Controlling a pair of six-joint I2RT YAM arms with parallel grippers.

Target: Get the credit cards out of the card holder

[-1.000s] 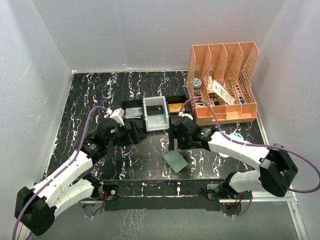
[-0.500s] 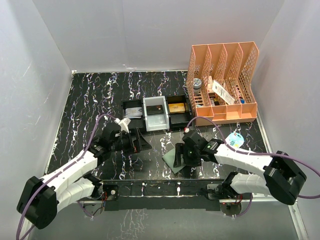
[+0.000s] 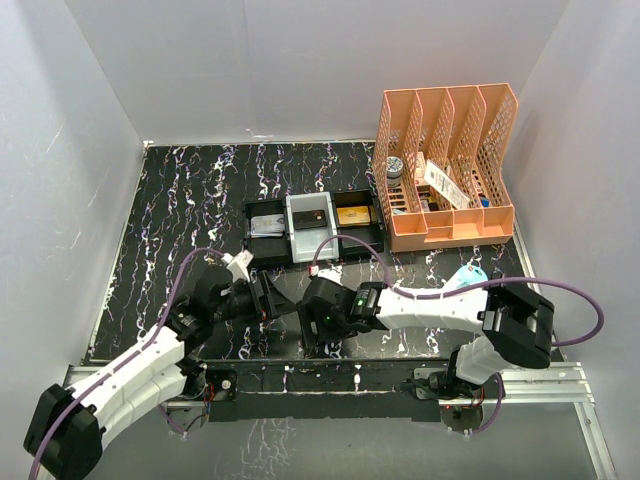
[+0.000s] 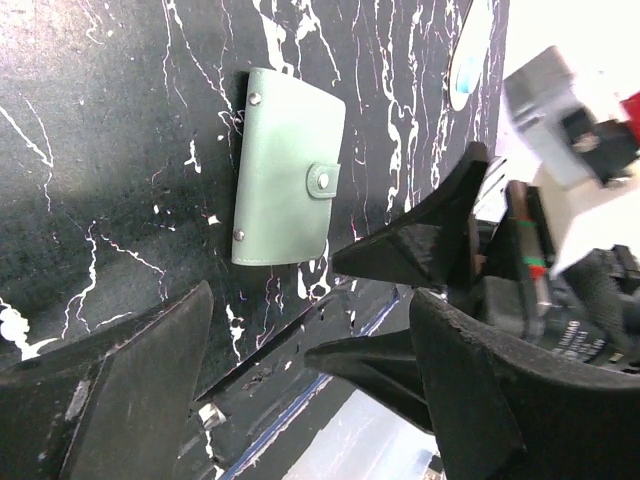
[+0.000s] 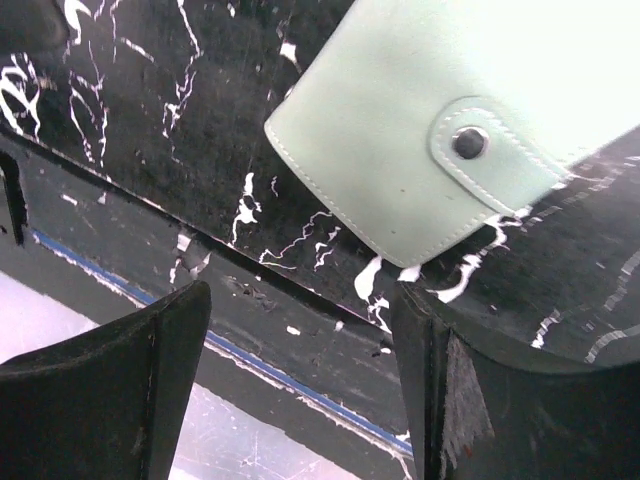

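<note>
The card holder (image 4: 285, 180) is a small, soft sage-green wallet. It lies folded shut and flat on the black, white-veined counter (image 4: 120, 120), close to the counter's near edge. A short tab wraps over one long side and is fastened with a metal snap (image 4: 322, 180). Pale stitching runs round the rounded corners, and two small rivets sit along the opposite edge. The shut cover hides the inside, so the credit cards cannot be seen.

The left claw (image 4: 310, 300) is spread wide with nothing between its fingers, and the card holder lies on the counter beyond them. The right claw (image 5: 300, 295) is also spread and empty. A corner of the card holder and its tab sit just past that claw's right-hand finger (image 5: 470, 400); I cannot tell whether the two touch. The right claw's black fingers (image 4: 420, 250) also show in the left wrist view, just beside the card holder's tab side.

From above, the right arm's wrist covers the card holder completely. Farther back stand a row of black and white trays (image 3: 315, 225) and an orange file rack (image 3: 445, 165), whose contents are too small to make out. A pale blue oval thing (image 4: 470, 50) is cut off at the top of the left wrist view.
</note>
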